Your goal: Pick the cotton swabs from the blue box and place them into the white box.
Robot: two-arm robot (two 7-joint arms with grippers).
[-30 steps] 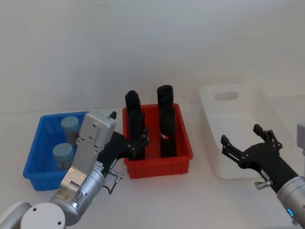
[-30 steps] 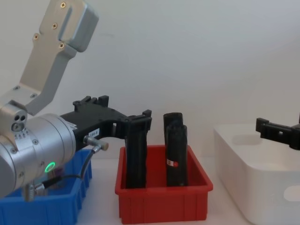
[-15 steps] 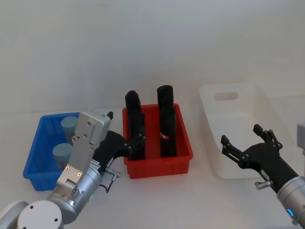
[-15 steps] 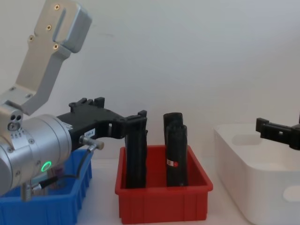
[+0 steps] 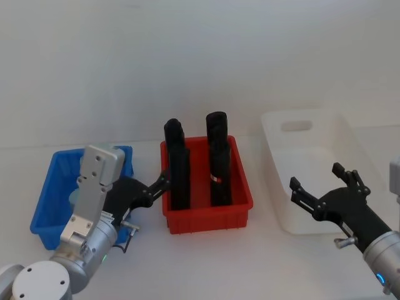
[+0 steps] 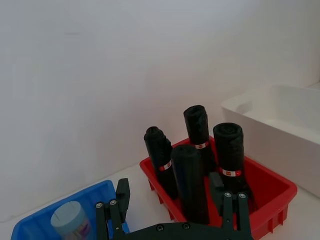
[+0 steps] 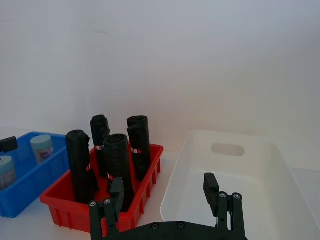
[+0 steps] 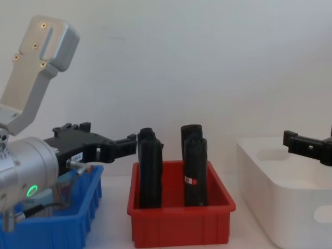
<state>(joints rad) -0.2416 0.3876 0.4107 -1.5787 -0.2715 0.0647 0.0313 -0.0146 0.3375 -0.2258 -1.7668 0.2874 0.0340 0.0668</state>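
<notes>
Two cotton swabs (image 7: 42, 150) tubs stand in blue box (image 7: 27, 197), likely light, rigid, slick, so grip across body below lid (image 7: 41, 139); left gripper (image 6: 170, 187) just beside that box, right gripper (image 7: 164, 186) by white box (image 7: 265, 150), both spread wide, empty

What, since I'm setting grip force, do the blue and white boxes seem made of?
Blue box: likely rigid moulded plastic with a slight sheen; its ribbed outer walls suggest this. White box: probably plastic too, smooth and matte-looking, with rounded corners and a moulded handle cut-out.
</notes>
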